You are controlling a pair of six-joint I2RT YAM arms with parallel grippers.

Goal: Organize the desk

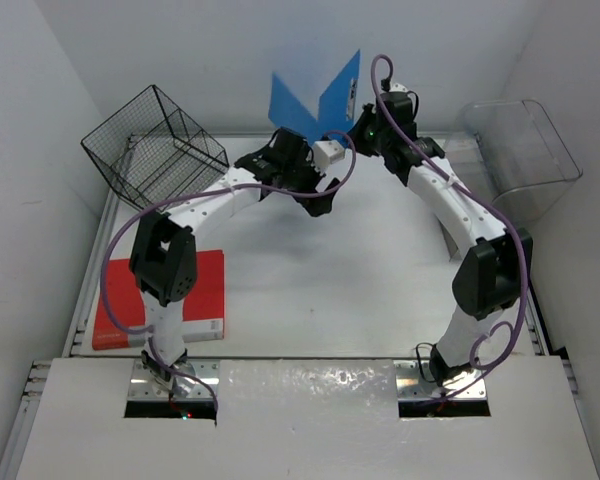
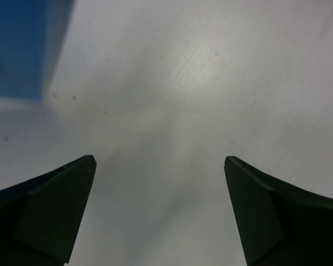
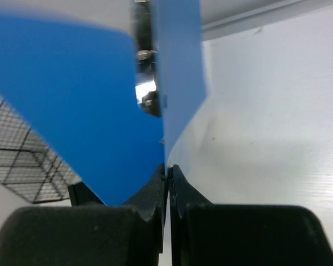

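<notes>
- One blue folder (image 1: 315,95), open, over the far side of the desk (image 1: 330,285).
- right gripper (image 3: 167,173) jaws pinching its lower edge.
- left gripper (image 2: 160,162) jaws spread wide, holding nothing.

from above, red book (image 1: 205,290) at the near left, middle hidden under the left arm (image 1: 165,262); white strip on its near edge too small to read. right gripper (image 3: 167,173) tips in sight from above, at the blue folder's lower right edge. at the right wrist, folder blurred, cut off at top and left, hiding most of the wire basket (image 3: 22,160); shiny blur (image 3: 145,91) between its flaps, impossible to name. at the left wrist, blurred blue patch (image 2: 16,50), cut by the top left corner.
</notes>
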